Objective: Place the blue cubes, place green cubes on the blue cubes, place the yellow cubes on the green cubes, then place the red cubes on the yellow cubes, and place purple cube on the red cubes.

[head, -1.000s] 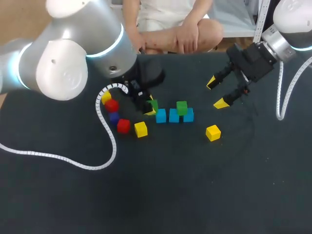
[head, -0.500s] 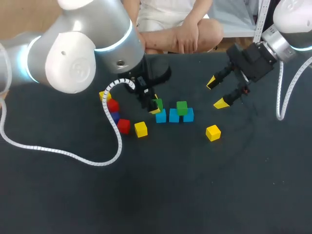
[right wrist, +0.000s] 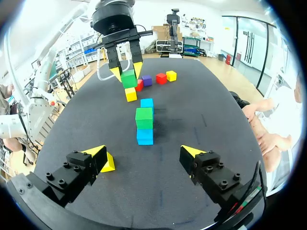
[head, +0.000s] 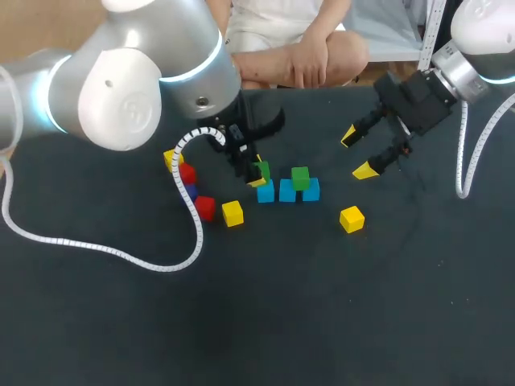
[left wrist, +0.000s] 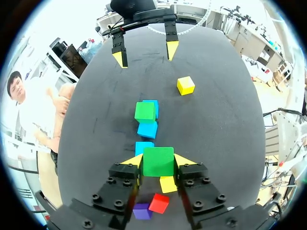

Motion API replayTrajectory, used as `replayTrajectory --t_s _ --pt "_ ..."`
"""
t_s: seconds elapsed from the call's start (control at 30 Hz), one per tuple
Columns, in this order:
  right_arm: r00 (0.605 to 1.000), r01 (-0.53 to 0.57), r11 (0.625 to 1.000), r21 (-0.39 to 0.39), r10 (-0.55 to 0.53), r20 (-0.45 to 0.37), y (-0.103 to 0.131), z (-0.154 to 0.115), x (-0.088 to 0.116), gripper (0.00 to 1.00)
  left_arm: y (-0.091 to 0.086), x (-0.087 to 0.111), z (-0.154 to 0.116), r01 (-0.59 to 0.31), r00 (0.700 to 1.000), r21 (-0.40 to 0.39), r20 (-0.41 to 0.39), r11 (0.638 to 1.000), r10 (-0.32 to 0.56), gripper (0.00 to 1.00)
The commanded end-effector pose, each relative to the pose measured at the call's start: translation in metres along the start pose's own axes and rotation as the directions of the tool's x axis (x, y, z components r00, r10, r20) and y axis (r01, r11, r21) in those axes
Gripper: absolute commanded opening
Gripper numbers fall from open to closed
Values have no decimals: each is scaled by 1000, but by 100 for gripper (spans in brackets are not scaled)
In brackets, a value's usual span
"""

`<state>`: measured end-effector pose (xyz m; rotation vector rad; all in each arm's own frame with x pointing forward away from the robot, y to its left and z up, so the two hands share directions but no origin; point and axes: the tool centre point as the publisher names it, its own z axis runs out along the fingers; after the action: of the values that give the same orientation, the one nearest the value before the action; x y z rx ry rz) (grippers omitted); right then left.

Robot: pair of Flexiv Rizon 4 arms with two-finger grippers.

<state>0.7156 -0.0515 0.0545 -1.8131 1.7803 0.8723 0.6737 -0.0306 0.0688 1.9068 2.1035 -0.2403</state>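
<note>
Three blue cubes [head: 287, 190] lie in a row at mid-table. A green cube [head: 300, 178] rests on the row toward its right end. My left gripper [head: 256, 173] is shut on a second green cube [left wrist: 158, 161], held just above and beside the row's left-end blue cube [left wrist: 144, 146]. My right gripper [head: 358, 153] hangs open to the right of the row, with nothing between its fingers [right wrist: 98, 154]. Yellow cubes [head: 232, 213] [head: 351, 219], red cubes [head: 204, 207] [head: 187, 173] and a purple cube [head: 190, 191] lie loose on the table.
A third yellow cube [head: 171, 158] sits by the left arm's white cable [head: 185, 217], which loops across the table's left side. A person sits beyond the far edge, hands off the table. The dark tabletop [head: 322, 305] stretches toward the front.
My left gripper has shifted a little to the right with the green cube, closer to the blue row. The right arm has not moved.
</note>
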Motion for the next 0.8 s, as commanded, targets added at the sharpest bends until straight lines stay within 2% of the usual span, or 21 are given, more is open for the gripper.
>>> replayTrajectory --t_s 0.03,0.37,0.5,0.8 --pt "1000 0 1000 3 0 0 1 0 0 100 2 -1 0 0 1000 4 -4 1000 0 0" --pt "1000 0 1000 3 0 0 1 0 0 100 2 -1 0 0 1000 4 -4 1000 0 0" --pt "1000 0 1000 3 0 0 1 0 0 100 2 -11 9 -6 1000 36 -1 999 6 0" --pt "1000 0 1000 3 0 0 1 0 0 100 1 -25 9 -2 1000 63 -20 998 3 0"
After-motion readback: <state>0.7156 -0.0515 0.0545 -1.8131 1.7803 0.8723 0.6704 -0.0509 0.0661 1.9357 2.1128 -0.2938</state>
